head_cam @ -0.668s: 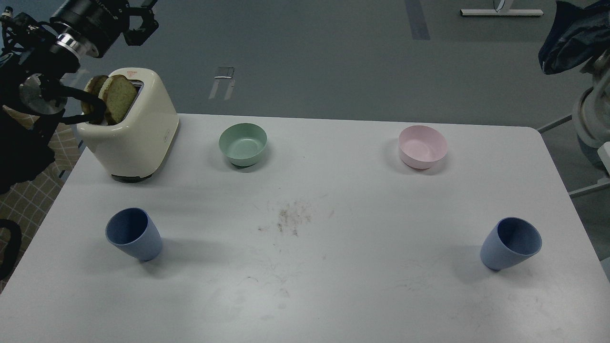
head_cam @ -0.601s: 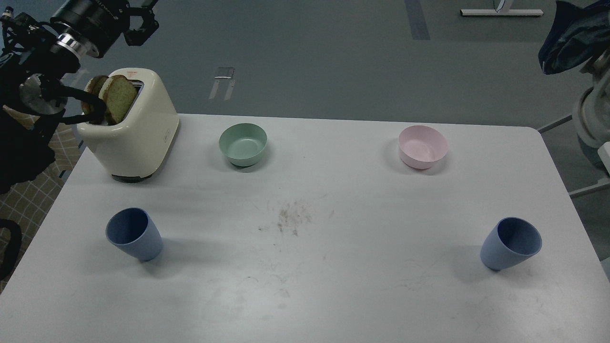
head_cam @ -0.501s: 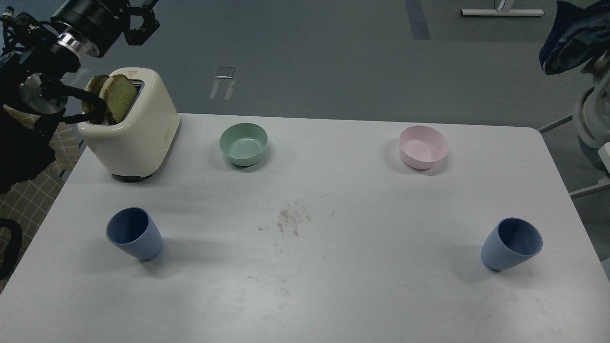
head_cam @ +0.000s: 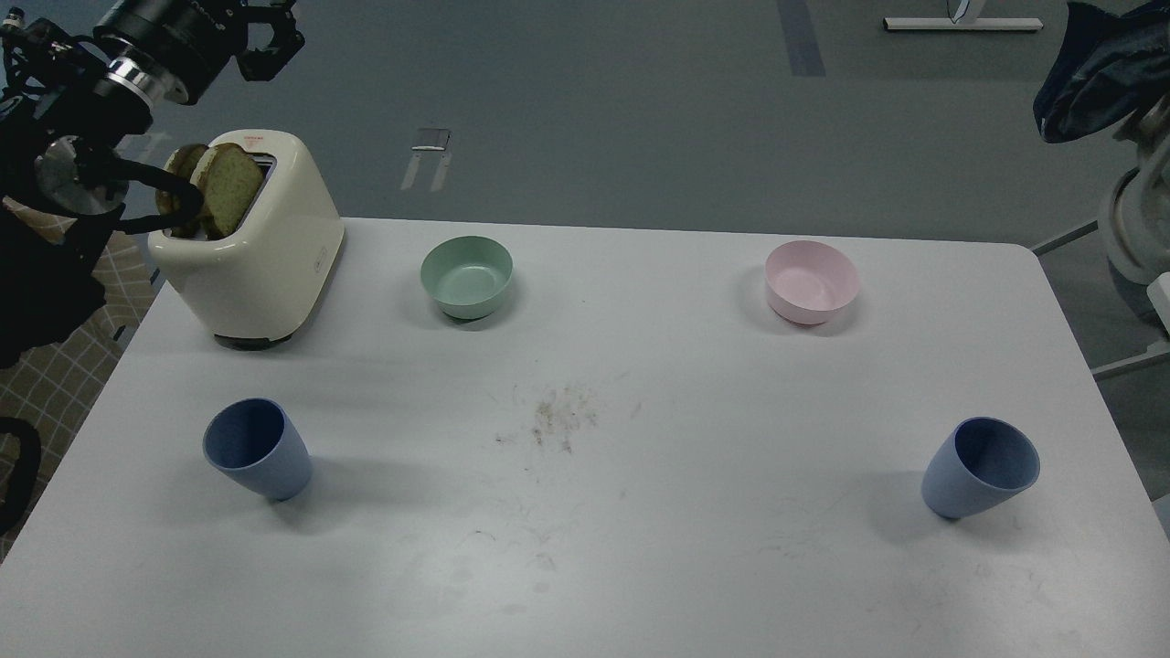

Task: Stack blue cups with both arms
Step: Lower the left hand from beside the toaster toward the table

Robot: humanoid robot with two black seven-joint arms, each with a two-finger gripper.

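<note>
Two periwinkle-blue cups stand upright and far apart on the white table. The left blue cup is at the front left and the right blue cup at the front right. Both are empty and nothing touches them. My left arm comes in at the top left. Its gripper is raised high above and behind the toaster, far from the left cup, partly cut off by the top edge. Its fingers stand apart and hold nothing. My right arm is out of view.
A cream toaster with two bread slices stands at the back left under my left arm. A green bowl sits at the back centre and a pink bowl at the back right. Crumbs mark the table's middle.
</note>
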